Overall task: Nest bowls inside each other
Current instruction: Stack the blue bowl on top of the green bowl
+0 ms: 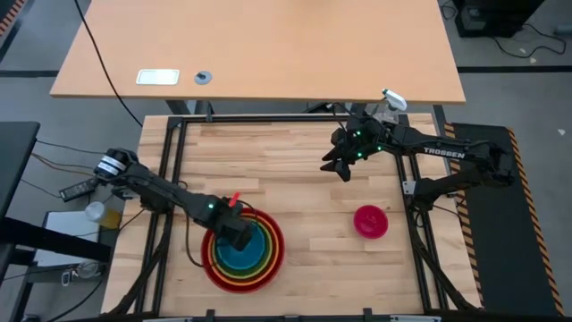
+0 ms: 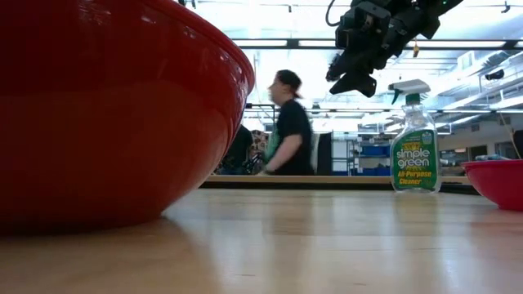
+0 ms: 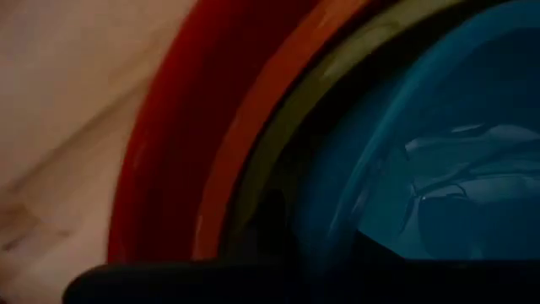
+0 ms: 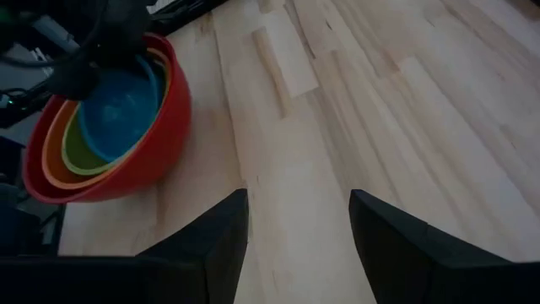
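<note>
Two grippers: left gripper (image 1: 239,236) clenched on blue bowl's rim, over rim of nested stack; right gripper (image 1: 340,166) parted, empty, raised above far right of wooden table (image 1: 295,179). Round glossy plastic bowls, mouths up: red bowl (image 1: 277,255) outermost, then orange bowl (image 4: 52,135), green bowl (image 4: 78,150), blue bowl (image 1: 248,259) innermost, near front edge. Small pink bowl (image 1: 370,221) alone, upright, well apart to right. Spray bottle (image 2: 415,145) behind.

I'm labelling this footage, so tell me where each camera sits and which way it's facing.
High: overhead, straight down on table, both arms, left gripper, right gripper.
Low: tabletop level, past red bowl to the room; right gripper overhead.
Left wrist: close over nested bowls' rims, blue bowl.
Right wrist: across table; own fingers open.
Shared: bowl stack, all views.
</note>
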{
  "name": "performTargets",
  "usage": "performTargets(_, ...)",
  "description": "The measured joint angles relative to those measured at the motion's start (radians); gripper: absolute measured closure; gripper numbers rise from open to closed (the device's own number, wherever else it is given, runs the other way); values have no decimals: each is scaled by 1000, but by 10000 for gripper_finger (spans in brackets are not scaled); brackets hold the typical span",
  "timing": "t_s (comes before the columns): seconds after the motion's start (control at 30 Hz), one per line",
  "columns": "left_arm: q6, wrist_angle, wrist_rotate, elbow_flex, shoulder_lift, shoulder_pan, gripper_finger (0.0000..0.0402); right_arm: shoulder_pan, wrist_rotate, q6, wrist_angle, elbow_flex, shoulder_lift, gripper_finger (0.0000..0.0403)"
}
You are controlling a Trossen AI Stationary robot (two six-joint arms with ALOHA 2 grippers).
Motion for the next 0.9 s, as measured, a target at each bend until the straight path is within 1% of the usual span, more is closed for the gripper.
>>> performTargets(0.07,12,-21,-23,18,27,-3,384,0,0,8,0,0,0,190)
performTargets(0.17,24,-7,-26,24,57,-3,382,0,-1,21,0,0,0,190)
performTargets(0.3,25,25,-25,24,72,-3,365,0,-9,29,-3,0,0,190)
performTargets(0.4,24,30,-26,22,75,-2,331,1,-13,35,-10,0,0,190)
performTargets(0.6,45,31,-5,23,70,-2,233,1,-9,20,-92,0,0,190)
performTargets(0.7,86,16,6,55,70,-2,191,6,5,-6,-137,0,0,190)
performTargets(0.8,138,12,6,95,69,-1,160,19,6,-40,-157,0,0,190)
performTargets(0.9,202,-27,7,141,69,5,141,29,6,-70,-163,0,0,190)
